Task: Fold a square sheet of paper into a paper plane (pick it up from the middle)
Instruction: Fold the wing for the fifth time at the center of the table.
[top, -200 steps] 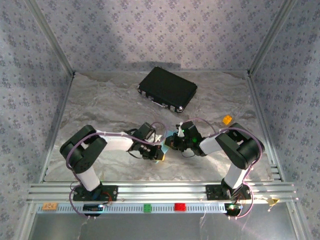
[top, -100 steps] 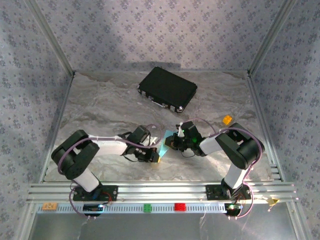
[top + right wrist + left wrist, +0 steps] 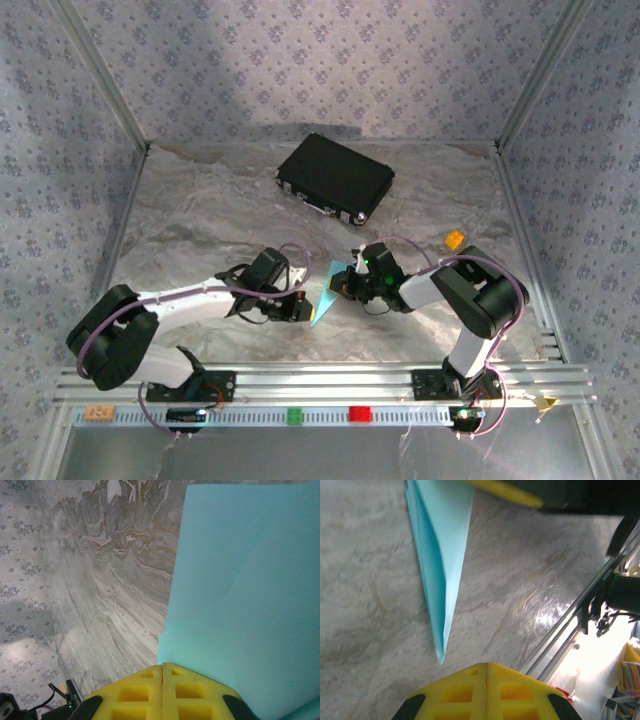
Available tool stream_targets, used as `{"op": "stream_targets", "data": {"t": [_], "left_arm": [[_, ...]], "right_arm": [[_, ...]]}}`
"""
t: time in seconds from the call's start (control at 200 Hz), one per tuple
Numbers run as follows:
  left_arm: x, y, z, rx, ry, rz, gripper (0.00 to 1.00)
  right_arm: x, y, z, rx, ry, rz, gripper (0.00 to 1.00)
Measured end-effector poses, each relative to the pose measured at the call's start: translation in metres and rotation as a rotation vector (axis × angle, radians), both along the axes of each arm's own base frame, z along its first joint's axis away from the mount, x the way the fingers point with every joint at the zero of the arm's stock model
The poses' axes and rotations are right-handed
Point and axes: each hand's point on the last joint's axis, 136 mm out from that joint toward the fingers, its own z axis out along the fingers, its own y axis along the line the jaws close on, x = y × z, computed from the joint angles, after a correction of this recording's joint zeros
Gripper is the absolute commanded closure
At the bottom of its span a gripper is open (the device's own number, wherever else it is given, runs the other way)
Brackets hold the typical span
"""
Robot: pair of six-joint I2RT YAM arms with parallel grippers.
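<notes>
The light blue sheet of paper lies folded as a slim paper plane on the marbled table, sharp nose toward the near edge. In the left wrist view the paper plane tapers to a point just ahead of my left gripper, which is shut and empty. That left gripper sits beside the nose, apart from it. My right gripper is shut at the plane's wide rear end. In the right wrist view the right gripper has its tips at the edge of the paper plane.
A black hard case lies at the back of the table. A small orange block sits behind the right arm. The aluminium rail along the near edge carries a green block and a red block.
My left gripper has risen a little and moved slightly to the left, near the paper's nose. The right arm and the paper stayed put.
</notes>
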Motion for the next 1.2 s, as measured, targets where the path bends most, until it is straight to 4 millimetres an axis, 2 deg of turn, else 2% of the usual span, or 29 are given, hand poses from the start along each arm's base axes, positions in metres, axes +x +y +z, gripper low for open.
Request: {"op": "stream_targets", "data": {"t": [0.25,0.425,0.645,0.86,0.979,1.099,1.199], "left_arm": [[0.029,-0.028,-0.005,-0.003,0.018,-0.004,0.97],[0.040,-0.039,-0.016,0.006,0.026,-0.009,0.98],[0.039,-0.036,-0.046,0.068,0.071,-0.004,1.00],[0.039,-0.039,-0.047,0.021,0.064,0.000,1.00],[0.035,-0.038,-0.046,-0.006,0.057,0.006,1.00],[0.029,-0.038,-0.046,-0.010,0.065,0.007,1.00],[0.027,-0.039,-0.046,-0.008,0.078,0.012,1.00]], "right_arm": [[0.000,0.000,0.000,0.000,0.000,0.000,0.96],[0.000,0.000,0.000,0.000,0.000,0.000,0.96],[0.000,-0.001,0.001,-0.003,-0.003,-0.005,0.96],[0.000,-0.006,0.001,-0.021,0.002,-0.014,0.95],[0.003,-0.021,0.003,-0.077,0.010,-0.028,0.94],[0.008,-0.037,0.013,-0.111,-0.004,-0.065,0.93],[0.007,-0.036,0.021,-0.127,-0.027,-0.057,0.94]]}}
